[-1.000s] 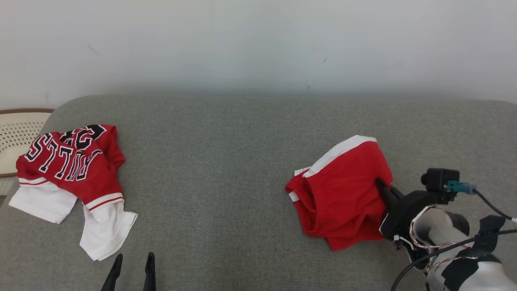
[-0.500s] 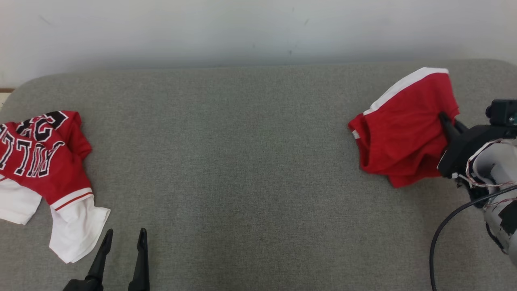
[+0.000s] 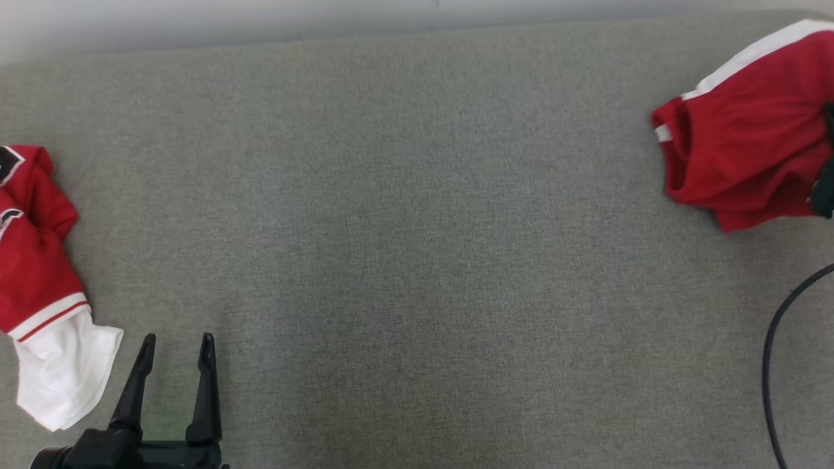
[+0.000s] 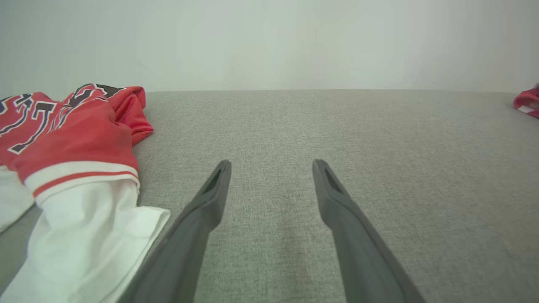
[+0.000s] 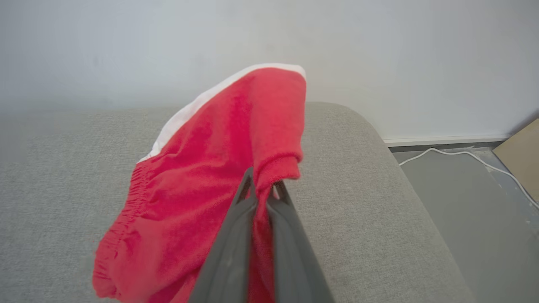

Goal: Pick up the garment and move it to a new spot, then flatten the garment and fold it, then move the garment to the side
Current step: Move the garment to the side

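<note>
- Red shorts [image 5: 210, 189] are hanging from your right gripper [image 5: 262, 185]. Its fingers are squeezing nearly together on a small fold of the cloth.
- You're holding the shorts at the far right end of the grey cushion [image 3: 417, 228], bunched up. The white-trimmed edge is pointing up and away from the fingers. In the right wrist view, most of the fabric is spreading left of and below the pinch.
- I can't tell how much of the lower cloth is resting on the cushion and how much is lifting clear.
- Slip risk: you're gripping only a thin fold, so a fast swing could be pulling it out of the jaws.
- Drop risk: the cushion's rounded right edge is running just beside the shorts, with floor beyond it. A release here could be sending them off the side.
- Snag risk: a black cable [image 3: 775, 365] is looping along the lower right of the head view, near the path of that arm.
- Crumple risk: a single-point hold is leaving the cloth bunched, so setting it down like this is making the flattening harder.
- Your left gripper [image 3: 178, 339] is standing wide open and empty over bare cushion, well apart from the shorts. It's sitting just beside the white sleeve of the lettered jersey [image 3: 39, 280], so drifting left could be catching that instead.
</note>
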